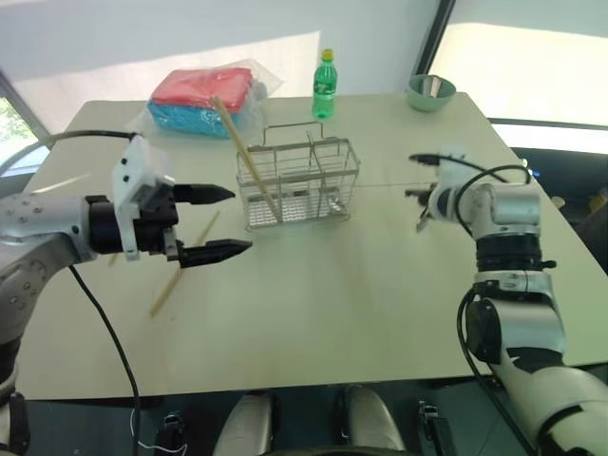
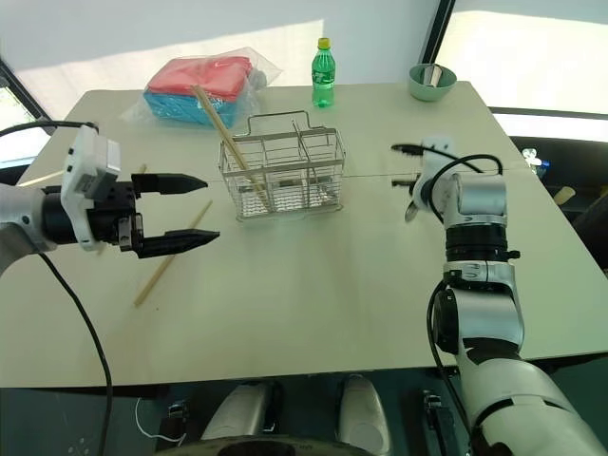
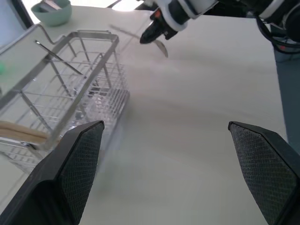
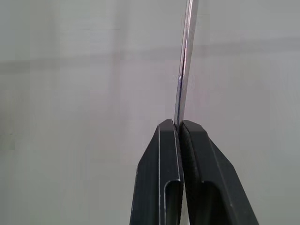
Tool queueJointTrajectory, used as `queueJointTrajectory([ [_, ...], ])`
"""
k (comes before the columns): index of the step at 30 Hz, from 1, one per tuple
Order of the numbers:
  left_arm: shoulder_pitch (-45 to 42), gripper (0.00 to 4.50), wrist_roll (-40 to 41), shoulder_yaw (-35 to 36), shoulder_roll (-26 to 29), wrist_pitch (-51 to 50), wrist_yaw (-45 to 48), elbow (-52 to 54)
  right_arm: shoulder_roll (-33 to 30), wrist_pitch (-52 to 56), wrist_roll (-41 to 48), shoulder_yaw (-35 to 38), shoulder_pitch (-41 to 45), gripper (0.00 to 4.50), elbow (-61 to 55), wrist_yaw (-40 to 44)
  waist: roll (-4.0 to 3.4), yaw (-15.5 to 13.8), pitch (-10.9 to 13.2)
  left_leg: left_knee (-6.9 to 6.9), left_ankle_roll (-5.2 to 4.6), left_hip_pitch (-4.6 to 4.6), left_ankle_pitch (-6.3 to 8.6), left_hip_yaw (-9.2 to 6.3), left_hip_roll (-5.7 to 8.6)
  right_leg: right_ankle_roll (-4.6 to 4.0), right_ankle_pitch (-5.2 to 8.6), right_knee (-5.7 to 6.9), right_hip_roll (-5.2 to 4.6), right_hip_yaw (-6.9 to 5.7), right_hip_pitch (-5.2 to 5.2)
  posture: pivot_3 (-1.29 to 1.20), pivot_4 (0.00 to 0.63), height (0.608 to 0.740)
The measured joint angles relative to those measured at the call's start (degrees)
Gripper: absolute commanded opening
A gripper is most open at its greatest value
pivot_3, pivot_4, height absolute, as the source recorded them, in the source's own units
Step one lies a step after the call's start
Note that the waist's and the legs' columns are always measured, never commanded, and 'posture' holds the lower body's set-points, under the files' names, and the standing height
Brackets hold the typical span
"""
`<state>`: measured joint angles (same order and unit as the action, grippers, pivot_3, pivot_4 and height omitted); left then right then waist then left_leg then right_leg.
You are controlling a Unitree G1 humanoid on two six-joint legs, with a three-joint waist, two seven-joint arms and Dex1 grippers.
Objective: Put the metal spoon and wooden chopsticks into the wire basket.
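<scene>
R gripper (image 4: 180, 129) clamped on metal spoon (image 4: 183, 70) handle | L gripper (image 1: 220, 223) fingers apart, empty | 2 wooden chopsticks (image 1: 245, 157) leaning in wire basket (image 1: 300, 185)

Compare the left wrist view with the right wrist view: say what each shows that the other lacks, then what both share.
Left wrist view alone: the wire basket with two wooden chopsticks in it, the green bowl, and the open left gripper. Right wrist view alone: a close look at the right gripper pinching a thin metal handle. Both share the metal spoon held by the right gripper, and the table.
</scene>
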<state>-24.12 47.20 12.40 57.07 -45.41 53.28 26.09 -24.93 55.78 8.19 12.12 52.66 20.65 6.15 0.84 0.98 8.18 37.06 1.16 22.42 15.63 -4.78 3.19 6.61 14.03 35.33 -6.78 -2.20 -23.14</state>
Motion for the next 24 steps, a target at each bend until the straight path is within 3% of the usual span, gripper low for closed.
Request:
queueJointTrajectory([
  [3,-1.3,4.5,-1.3,-0.1,-1.0,0.9,-1.3,-1.6,-0.2,-8.9,0.9,2.5,-0.1,0.06,-7.9,0.2,0.03,0.1,0.0,-0.03,0.0,-0.01,0.0,-0.01,-0.02,0.0,0.0,0.0,0.04,0.0,0.0,0.0,0.15,0.667],
  [9,-3.9,4.5,-2.9,-0.6,-2.3,1.9,-2.3,-3.1,6.3,-17.6,5.3,1.6,1.9,0.06,-16.1,3.2,0.03,1.0,0.0,0.01,0.0,-0.07,0.0,-0.03,-0.06,0.0,0.0,0.16,0.05,0.01,-0.02,0.0,0.15,0.667],
  [18,-5.9,4.5,-4.1,-2.2,-2.8,2.0,-2.1,-4.9,19.0,-26.3,7.1,-3.8,5.4,0.06,-8.6,3.3,0.1,1.4,-0.1,0.01,0.0,-0.06,0.0,-0.04,0.0,-0.02,0.01,0.56,0.0,0.06,-0.23,0.0,0.15,0.667],
  [24,-5.3,4.5,-4.1,-1.6,-2.8,1.9,-2.8,-4.4,21.3,-33.5,4.9,-7.3,2.5,0.06,-2.2,4.8,0.11,1.4,0.0,0.02,0.01,-0.06,0.0,-0.06,0.0,-0.02,0.01,0.66,0.0,0.08,-0.29,0.0,0.15,0.667],
])
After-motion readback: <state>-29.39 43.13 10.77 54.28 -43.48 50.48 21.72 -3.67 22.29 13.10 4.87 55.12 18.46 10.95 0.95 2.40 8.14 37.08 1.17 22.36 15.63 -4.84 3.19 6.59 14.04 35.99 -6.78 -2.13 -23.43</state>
